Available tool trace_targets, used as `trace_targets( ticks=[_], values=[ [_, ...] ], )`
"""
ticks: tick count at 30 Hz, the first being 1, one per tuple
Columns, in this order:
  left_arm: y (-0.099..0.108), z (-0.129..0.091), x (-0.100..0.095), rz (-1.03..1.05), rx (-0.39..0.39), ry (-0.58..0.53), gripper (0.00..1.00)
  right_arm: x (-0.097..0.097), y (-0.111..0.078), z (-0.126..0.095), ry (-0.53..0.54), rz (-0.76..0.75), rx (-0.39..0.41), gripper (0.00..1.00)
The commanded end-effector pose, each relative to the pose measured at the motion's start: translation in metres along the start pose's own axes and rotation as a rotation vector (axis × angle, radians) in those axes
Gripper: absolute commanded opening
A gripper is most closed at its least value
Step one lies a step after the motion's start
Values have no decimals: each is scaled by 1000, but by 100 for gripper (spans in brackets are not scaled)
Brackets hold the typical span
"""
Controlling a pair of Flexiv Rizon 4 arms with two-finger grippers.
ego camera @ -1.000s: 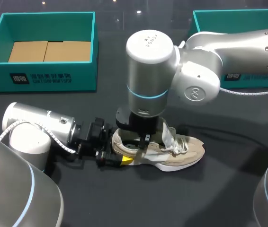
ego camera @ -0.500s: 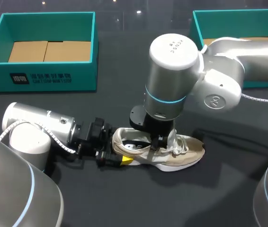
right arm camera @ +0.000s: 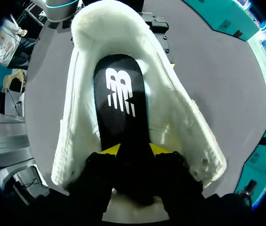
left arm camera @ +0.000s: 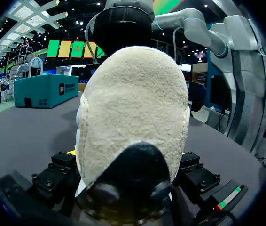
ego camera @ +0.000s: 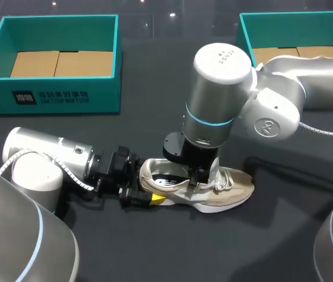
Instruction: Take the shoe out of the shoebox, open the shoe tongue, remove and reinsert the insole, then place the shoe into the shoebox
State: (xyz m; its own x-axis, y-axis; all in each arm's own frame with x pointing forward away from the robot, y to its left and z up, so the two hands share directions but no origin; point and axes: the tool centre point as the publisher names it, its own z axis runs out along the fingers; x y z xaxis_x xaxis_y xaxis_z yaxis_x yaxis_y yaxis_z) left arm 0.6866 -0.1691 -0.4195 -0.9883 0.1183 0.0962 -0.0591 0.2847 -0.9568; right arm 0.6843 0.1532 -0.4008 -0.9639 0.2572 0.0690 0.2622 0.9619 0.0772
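A beige sneaker [ego camera: 231, 185] lies on its sole on the dark table, toe to the right. My left gripper [ego camera: 145, 189] sits low at the heel. In the left wrist view the fuzzy heel [left arm camera: 133, 103] fills the space between the fingers of that gripper [left arm camera: 128, 153], and both press its sides. My right gripper [ego camera: 195, 175] points straight down into the shoe's mouth. In the right wrist view the black insole [right arm camera: 121, 103] lies flat inside the white lining [right arm camera: 170, 99]. It runs under the parted yellow tips of my right gripper [right arm camera: 135, 150].
A teal shoebox [ego camera: 55, 97] with cardboard inside stands at the back left. A second teal box [ego camera: 260, 20] is at the back right, behind my right arm. Bare dark table lies in front of the shoe.
My right arm has shifted right along the shoe, from over the heel to mid-shoe, and its fingers have spread apart. The left arm and the shoe have stayed put.
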Motion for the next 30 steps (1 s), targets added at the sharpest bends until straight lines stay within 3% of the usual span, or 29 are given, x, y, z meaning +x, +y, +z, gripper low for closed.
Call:
trace_targets(
  ticks=[1, 5, 13, 15, 19, 22, 30],
  values=[
    [1, -1, 0, 0, -1, 0, 0, -3, 13, 15, 33, 11, 51, 38],
    [1, -1, 0, 0, -1, 0, 0, 1, 11, 23, 64, 31, 76, 38],
    [1, -1, 0, 0, -1, 0, 0, 23, 1, 36, 108, 68, 90, 25],
    [1, -1, 0, 0, -1, 0, 0, 27, -1, 39, 116, 75, 89, 20],
    [1, -1, 0, 0, -1, 0, 0, 28, -6, 44, 128, 88, 80, 0],
    [1, -1, 0, 0, -1, 0, 0, 28, -5, 45, 134, 80, 74, 0],
    [1, -1, 0, 0, -1, 0, 0, 25, -19, 25, 121, 26, -81, 0]
  ],
)
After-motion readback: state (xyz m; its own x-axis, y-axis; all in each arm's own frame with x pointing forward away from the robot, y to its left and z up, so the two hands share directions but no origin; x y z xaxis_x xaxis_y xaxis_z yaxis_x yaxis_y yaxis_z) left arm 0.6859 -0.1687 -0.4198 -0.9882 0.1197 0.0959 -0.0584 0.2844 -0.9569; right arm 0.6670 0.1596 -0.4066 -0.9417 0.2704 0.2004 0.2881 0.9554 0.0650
